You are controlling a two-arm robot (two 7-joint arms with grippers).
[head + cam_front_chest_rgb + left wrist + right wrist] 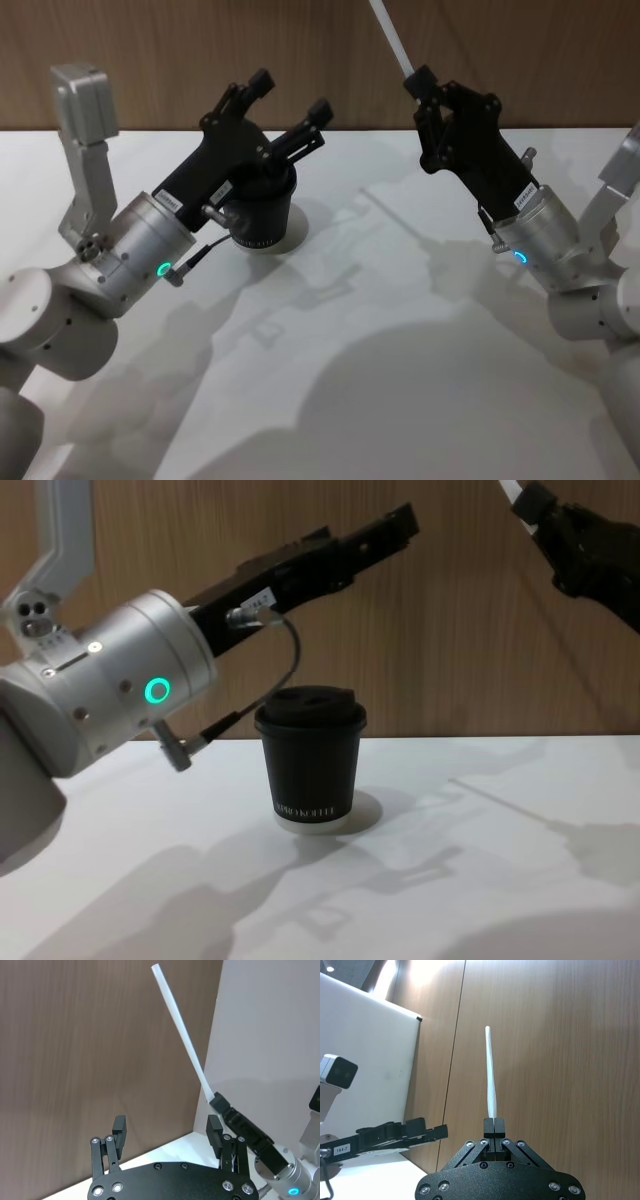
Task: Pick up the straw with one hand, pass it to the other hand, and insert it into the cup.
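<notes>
— Looking for the small black paper cup with plastic lid (305, 770).
— Upright on the flat white desk (400, 330), left of centre, toward the far edge, before the brown wood-panelled wall (150, 40).
— And above it?
— Over the lid and apart from it, the black two-finger left pincer (290, 94), fingers spread, aimed toward the wall, nothing between them.
— Over on the right?
— High above the desk, well apart from the cup, the black two-finger right pincer (420, 82), clamped on the near end of the thin white-translucent plastic straw (388, 28).
— Rest of the straw?
— Beyond the fingertips, slanting up and leftward toward the wall, apart from the left pincer.
</notes>
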